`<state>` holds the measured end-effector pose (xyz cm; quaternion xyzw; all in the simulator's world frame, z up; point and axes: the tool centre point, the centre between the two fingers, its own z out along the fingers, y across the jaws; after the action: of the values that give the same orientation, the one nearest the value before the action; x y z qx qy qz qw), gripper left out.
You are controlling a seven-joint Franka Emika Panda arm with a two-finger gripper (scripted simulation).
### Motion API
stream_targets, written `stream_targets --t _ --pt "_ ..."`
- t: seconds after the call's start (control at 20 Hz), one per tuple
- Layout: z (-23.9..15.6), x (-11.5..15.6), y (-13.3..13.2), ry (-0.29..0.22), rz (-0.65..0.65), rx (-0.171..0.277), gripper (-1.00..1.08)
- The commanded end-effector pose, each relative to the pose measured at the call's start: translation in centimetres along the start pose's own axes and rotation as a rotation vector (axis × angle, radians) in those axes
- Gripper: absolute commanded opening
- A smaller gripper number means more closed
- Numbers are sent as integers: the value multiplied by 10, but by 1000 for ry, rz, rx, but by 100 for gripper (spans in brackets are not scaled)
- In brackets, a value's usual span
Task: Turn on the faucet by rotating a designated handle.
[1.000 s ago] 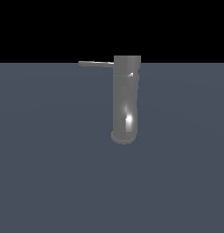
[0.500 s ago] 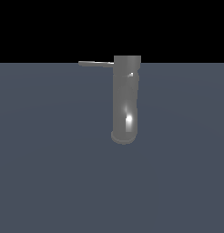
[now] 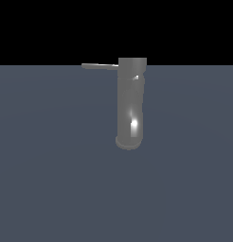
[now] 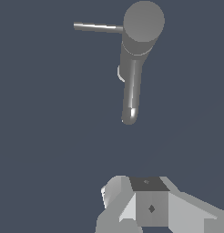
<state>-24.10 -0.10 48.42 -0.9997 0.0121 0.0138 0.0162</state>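
Ahead, we see the faucet (image 4: 132, 68) and handle (image 4: 96, 27) well apart from our hand (image 4: 150, 209); whether its fingers are apart or together, we cannot tell.

Only the wrist view shows the robot: the pale grey gripper (image 4: 150, 207) sits at the frame's edge, seen from above. Its fingertips are cut off, so whether the jaws are parted is unclear.

No readable text, label, number or sign appears on anything.
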Motion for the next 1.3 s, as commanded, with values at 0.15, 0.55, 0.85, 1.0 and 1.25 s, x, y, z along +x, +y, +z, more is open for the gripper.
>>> stream_targets --t 0.15,0.55,0.85,1.0,1.25 --pt "2 14 -2 1 70 2 -100" --pt "10 47 -7 2 236 6 -100" --pt "19 75 -12 3 378 9 -100" --pt "24 89 -15 3 449 10 -100" --pt "34 112 -20 4 568 10 -100"
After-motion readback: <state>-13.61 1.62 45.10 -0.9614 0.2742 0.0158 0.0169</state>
